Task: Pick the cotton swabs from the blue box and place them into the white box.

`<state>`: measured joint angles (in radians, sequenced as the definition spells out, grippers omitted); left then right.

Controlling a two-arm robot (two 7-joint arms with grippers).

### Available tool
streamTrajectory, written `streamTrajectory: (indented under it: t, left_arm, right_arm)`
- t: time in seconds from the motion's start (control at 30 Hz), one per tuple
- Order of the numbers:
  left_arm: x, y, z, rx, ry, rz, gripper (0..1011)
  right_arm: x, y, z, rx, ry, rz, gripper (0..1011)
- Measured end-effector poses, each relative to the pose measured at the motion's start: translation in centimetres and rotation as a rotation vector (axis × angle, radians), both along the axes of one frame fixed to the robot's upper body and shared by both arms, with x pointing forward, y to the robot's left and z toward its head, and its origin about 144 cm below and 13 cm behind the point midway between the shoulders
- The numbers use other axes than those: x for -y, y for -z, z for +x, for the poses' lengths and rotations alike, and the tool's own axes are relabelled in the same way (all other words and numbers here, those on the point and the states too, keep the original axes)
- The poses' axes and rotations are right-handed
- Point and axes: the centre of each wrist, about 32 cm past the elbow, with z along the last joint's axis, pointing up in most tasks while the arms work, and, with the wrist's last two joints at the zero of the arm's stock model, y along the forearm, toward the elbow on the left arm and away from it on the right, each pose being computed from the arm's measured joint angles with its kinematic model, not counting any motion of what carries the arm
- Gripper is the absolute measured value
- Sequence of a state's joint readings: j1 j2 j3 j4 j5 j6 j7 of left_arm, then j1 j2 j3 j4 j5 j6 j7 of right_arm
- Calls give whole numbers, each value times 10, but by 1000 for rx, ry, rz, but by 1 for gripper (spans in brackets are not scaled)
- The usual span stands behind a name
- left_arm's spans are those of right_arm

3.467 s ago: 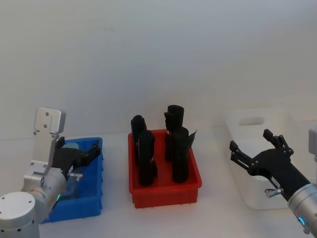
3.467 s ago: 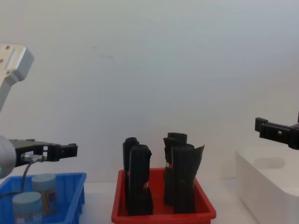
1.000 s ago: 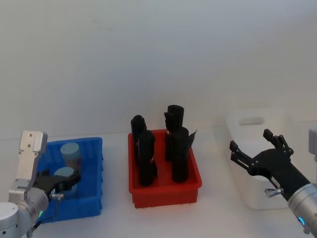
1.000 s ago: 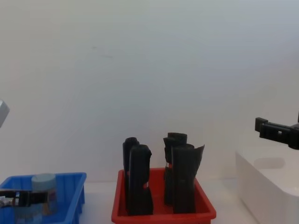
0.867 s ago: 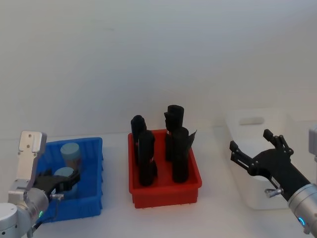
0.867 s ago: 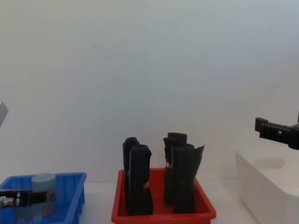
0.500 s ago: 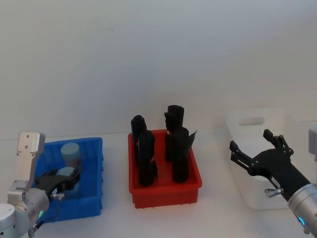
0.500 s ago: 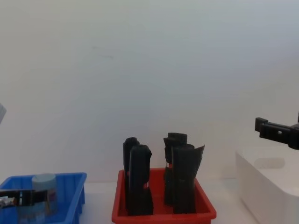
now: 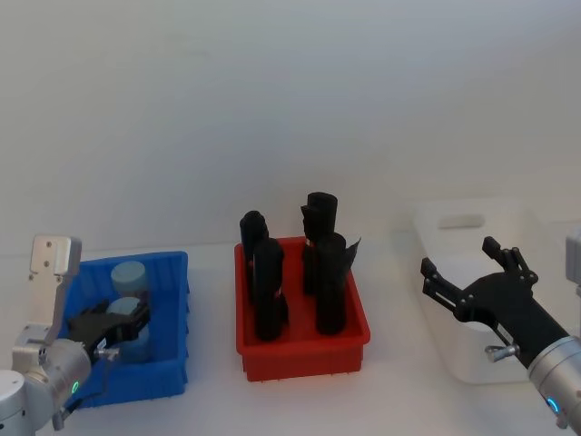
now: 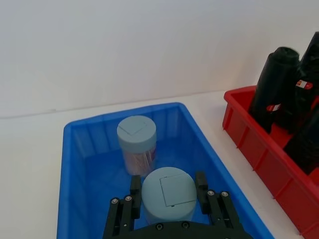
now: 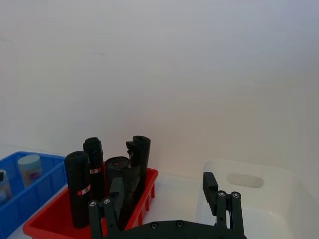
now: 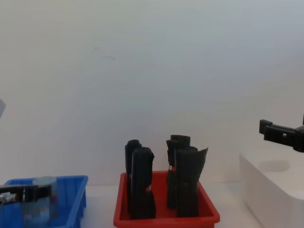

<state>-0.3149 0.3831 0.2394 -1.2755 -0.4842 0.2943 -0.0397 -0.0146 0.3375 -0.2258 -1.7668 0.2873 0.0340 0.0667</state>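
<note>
Two cotton swab jars with pale blue lids are in the blue box at the left. My left gripper is down inside the blue box, shut on the nearer jar, a finger pressed on each side. This held jar sits just in front of the other jar, which stands free toward the box's far end. My right gripper hovers open over the near left side of the white box, nothing between its fingers.
A red bin with several tall black rolled packs stands between the blue box and the white box. Bare white tabletop lies in front of the bins, and a plain white wall is behind.
My left gripper came down into the blue box and closed around the nearer jar. The right arm has not moved.
</note>
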Motion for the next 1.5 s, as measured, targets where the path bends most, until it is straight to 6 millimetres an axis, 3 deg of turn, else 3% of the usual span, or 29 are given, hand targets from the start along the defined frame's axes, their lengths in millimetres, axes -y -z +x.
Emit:
streamTrajectory:
  t: [0.27,0.7,1.5]
  left_arm:
    - [4,-15,-2,74,22,24,646]
    - [15,-59,-7,209,109,88,646]
    - [33,-125,-3,245,319,89,646]
  right_arm:
    - [0,0,0,0,0,0,1002]
    - [0,0,0,0,0,0,1002]
    - [0,0,0,0,0,0,1002]
